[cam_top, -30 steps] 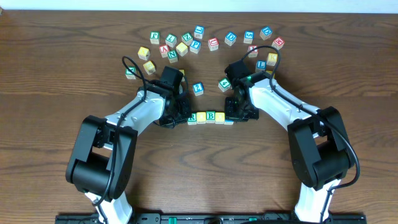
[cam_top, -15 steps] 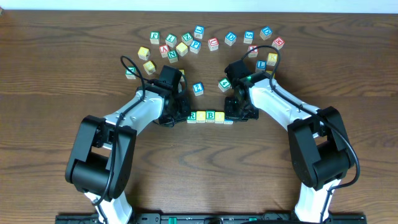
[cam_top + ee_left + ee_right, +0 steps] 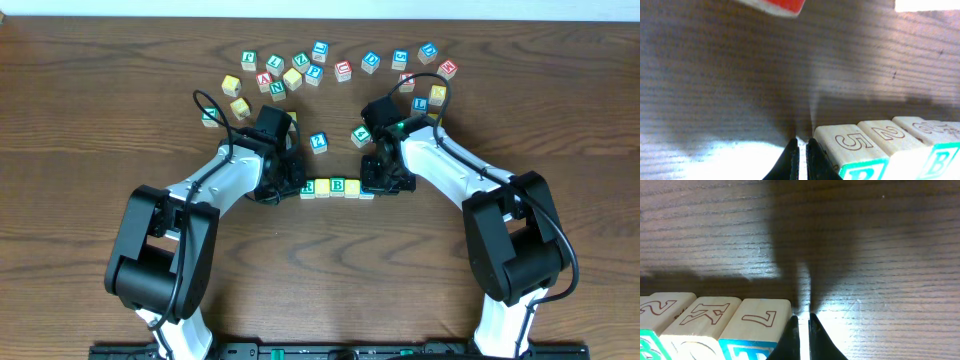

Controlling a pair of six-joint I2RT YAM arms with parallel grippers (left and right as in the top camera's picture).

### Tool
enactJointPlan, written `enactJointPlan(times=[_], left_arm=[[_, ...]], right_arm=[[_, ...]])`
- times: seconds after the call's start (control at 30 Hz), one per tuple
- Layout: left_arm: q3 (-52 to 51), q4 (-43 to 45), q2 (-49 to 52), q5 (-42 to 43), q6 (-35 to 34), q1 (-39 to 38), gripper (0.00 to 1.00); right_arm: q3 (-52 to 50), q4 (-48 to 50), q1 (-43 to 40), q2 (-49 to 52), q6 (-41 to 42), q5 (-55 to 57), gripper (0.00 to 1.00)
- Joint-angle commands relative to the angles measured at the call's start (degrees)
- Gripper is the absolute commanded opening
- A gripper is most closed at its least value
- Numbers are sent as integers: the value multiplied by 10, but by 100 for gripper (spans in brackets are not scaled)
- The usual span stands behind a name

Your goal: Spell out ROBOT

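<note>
1. From above: a row of five small wooden letter cubes [image 3: 338,187] sits between the left gripper [image 3: 296,187] and the right gripper [image 3: 379,186].
2. Left wrist, up close: jaws pressed together, white-faced green R cube [image 3: 855,150] just right.
3. Right wrist, up close: jaws pressed together, blue T cube [image 3: 760,322] just left.

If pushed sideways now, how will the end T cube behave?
Probably slides, not rolls: the T cube sits flat, square-edged, on the table. Likely rigid and light: small carved wood. Pushed inward, it would likely shove its touching neighbour.
</note>
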Motion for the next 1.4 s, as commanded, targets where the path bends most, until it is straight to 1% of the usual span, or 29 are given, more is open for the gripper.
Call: enactJointPlan(times=[0.0,0.17,0.4,0.6,0.7,0.87,0.9,0.93,1.0,1.03,1.07,1.1,1.13,1.17,1.2,1.23,1.27,1.37], left_arm=[[6,-10,7,-11,8,0,8],[6,-15,6,-24,8,5,9],[8,-17,6,-24,8,31,9],[16,-41,-15,-27,32,69,9],[21,-63,-46,-67,31,92,9],[21,-100,-137,-151,34,131,9],[21,-110,-162,-162,34,141,14],[21,-116,-181,-168,34,149,17],[21,-130,-224,-172,34,168,17],[21,-136,-245,-172,33,178,24],[21,-140,-261,-172,33,185,35],[21,-145,-282,-172,33,194,51],[21,-148,-295,-172,33,199,60],[21,-150,-309,-172,33,205,66],[21,-152,-321,-172,33,209,80],[21,-153,-329,-172,33,211,97],[21,-153,-336,-172,33,213,99],[21,-153,-342,-172,33,212,99]], right_arm=[[-2,0,-2,6,0,-5,4],[-2,-3,-10,6,0,-5,7],[-2,-11,-19,6,0,-3,7],[-2,-18,-24,4,0,1,7],[-1,-15,-27,-4,0,1,8],[15,-33,-36,-43,0,9,6],[19,-43,-39,-56,0,21,6],[23,-55,-42,-69,0,33,7],[29,-84,-52,-108,0,60,10],[30,-96,-57,-130,0,70,12],[30,-107,-62,-150,0,77,15],[30,-123,-69,-181,0,87,18],[30,-134,-73,-205,0,96,27],[30,-148,-77,-233,0,106,34],[30,-160,-80,-262,0,116,44],[30,-173,-81,-291,0,128,56],[30,-184,-81,-318,0,138,65],[30,-221,-78,-396,3,157,84]])
